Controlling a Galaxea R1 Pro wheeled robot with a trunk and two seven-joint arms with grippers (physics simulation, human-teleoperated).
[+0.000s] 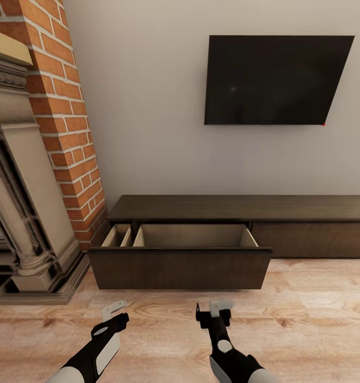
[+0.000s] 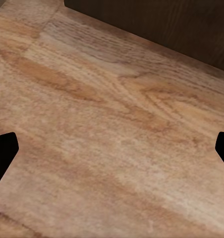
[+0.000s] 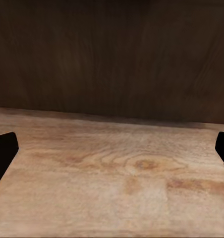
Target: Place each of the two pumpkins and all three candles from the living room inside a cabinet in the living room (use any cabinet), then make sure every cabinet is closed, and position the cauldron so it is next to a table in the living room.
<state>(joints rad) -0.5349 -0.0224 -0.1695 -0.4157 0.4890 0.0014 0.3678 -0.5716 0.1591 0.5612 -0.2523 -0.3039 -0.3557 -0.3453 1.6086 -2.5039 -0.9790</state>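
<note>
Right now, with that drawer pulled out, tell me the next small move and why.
Probably move forward, closer to the open drawer, to push it shut. The cabinet has its drawer pulled out, with what shows of its pale interior bare, and both the left tool and the right tool hang open, holding nothing.

Your head view evenly lit, soft diffuse light, wall (image 1: 148, 106) bright, faint shadow under the cabinet (image 1: 201, 213) top and inside its open drawer (image 1: 180, 255), TV (image 1: 275, 80) matte black without glare, straight lines splayed toward edges, wrist views soft, floor (image 2: 112, 129) grain blurred.
</note>
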